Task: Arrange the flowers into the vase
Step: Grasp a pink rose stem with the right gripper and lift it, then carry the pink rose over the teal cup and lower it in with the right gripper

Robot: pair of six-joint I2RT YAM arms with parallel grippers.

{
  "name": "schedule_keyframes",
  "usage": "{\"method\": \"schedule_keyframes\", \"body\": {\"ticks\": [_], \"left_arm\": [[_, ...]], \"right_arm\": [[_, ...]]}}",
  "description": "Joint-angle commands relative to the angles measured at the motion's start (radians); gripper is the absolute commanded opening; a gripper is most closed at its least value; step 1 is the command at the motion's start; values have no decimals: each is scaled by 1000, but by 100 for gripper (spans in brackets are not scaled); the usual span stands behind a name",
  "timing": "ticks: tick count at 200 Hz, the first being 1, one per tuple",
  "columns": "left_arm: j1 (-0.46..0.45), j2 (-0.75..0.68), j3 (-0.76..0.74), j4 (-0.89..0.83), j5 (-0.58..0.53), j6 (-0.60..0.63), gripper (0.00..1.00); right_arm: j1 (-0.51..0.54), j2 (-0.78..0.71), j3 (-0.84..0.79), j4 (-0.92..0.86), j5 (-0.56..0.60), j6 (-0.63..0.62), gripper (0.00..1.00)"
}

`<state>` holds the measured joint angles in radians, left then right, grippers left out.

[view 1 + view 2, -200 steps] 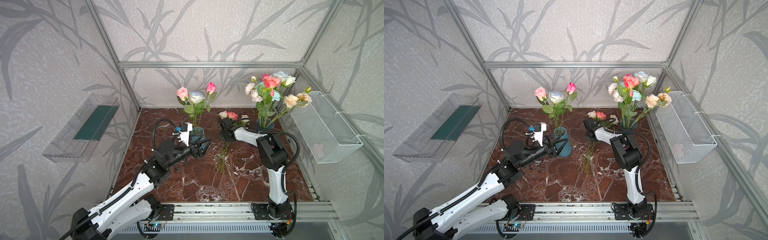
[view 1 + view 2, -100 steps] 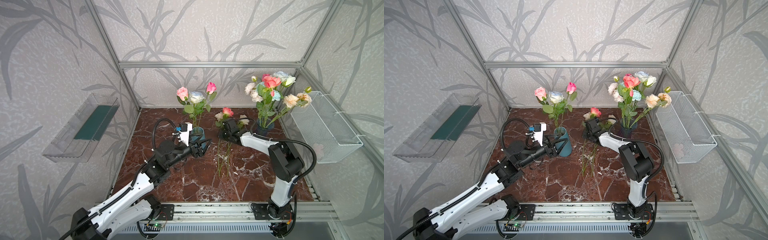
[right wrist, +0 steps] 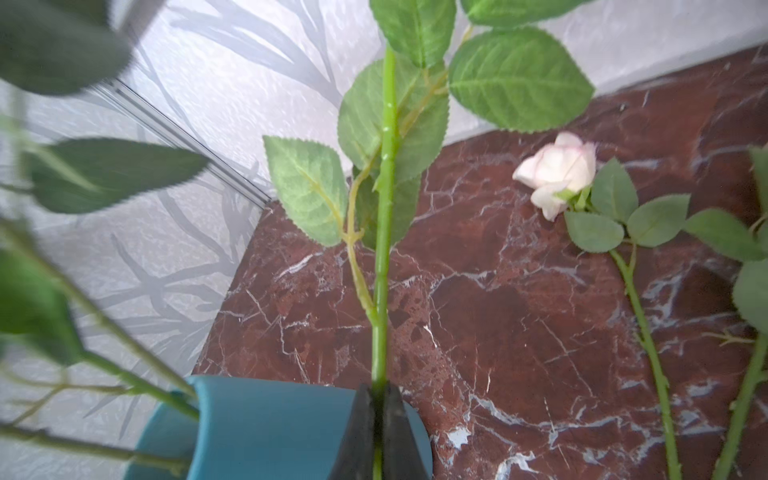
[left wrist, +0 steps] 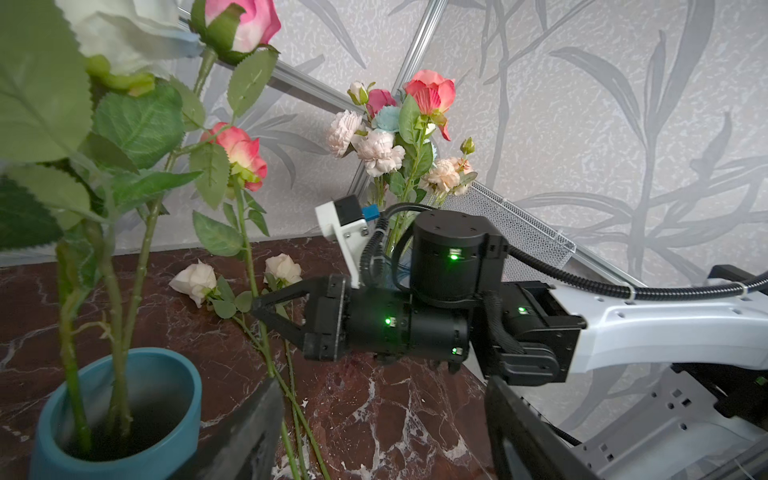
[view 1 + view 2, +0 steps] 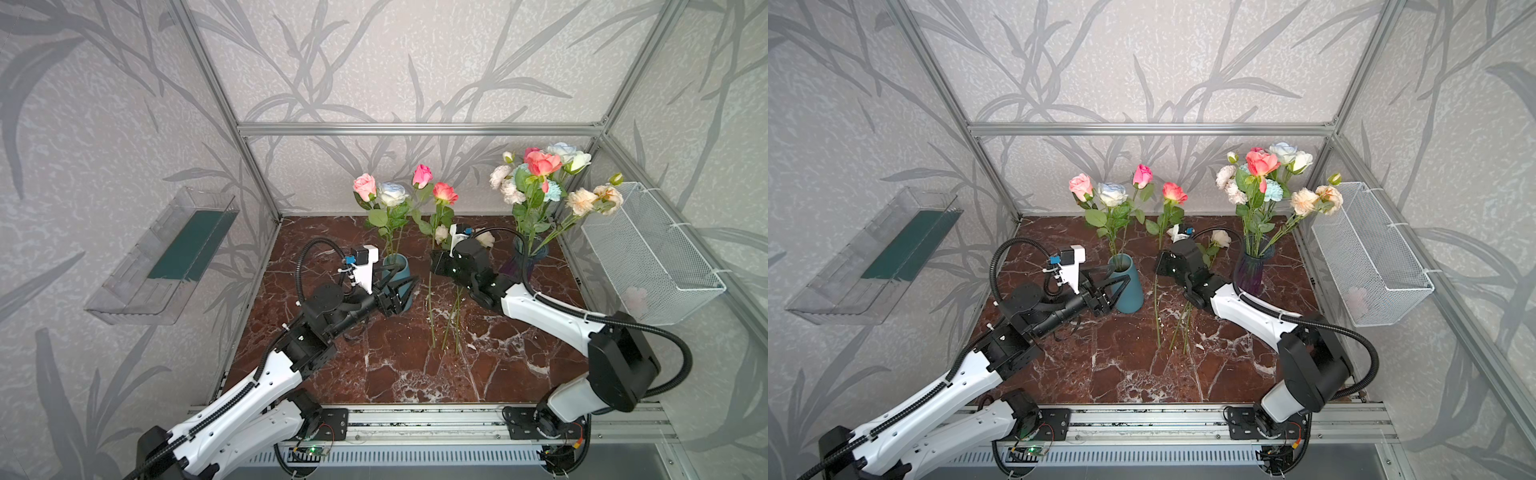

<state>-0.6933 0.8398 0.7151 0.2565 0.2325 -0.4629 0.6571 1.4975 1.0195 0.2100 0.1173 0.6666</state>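
Teal vase [image 5: 397,272]: standing at the far middle of the marble desk [image 5: 374,374] and holding three flowers [image 5: 390,194], one pink, one pale blue and one deep pink.
Coral rose [image 5: 445,193]: standing upright just right of the teal vase and outside it, with its stem being pinched about halfway down.
Right jaws: pressing together on the coral rose's green stem, seen up close in the right wrist view.
Left jaws: standing spread and gripping nothing, hovering at the near right side of the teal vase.
Cream roses [image 4: 195,280]: two lying flat on the desk between the two vases, their stems running toward the near edge.
Purple glass vase [image 5: 528,262]: standing at the far right and holding a mixed bunch [image 5: 540,166] in coral, cream, white and pale blue.
Wire basket [image 5: 648,257]: hanging on the right wall.
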Motion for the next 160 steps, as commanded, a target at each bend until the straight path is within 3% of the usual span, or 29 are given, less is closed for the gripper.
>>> {"method": "schedule_keyframes", "body": {"ticks": [1, 37, 72, 108, 160], "left_arm": [[17, -36, 12, -7, -50, 34, 77], [58, -85, -1, -30, -175, 59, 84], [147, -156, -39, -40, -386, 42, 88], [283, -174, -42, -118, -590, -41, 90], [370, -144, -42, -124, -556, -80, 90]], "right_arm": [[35, -117, -58, 74, 112, -90, 0], [109, -279, -131, 169, 303, -276, 0], [142, -348, -85, 242, 302, -383, 0], [176, -305, 3, 416, 262, -471, 0], [222, -121, 227, 606, 195, -589, 0]]}}
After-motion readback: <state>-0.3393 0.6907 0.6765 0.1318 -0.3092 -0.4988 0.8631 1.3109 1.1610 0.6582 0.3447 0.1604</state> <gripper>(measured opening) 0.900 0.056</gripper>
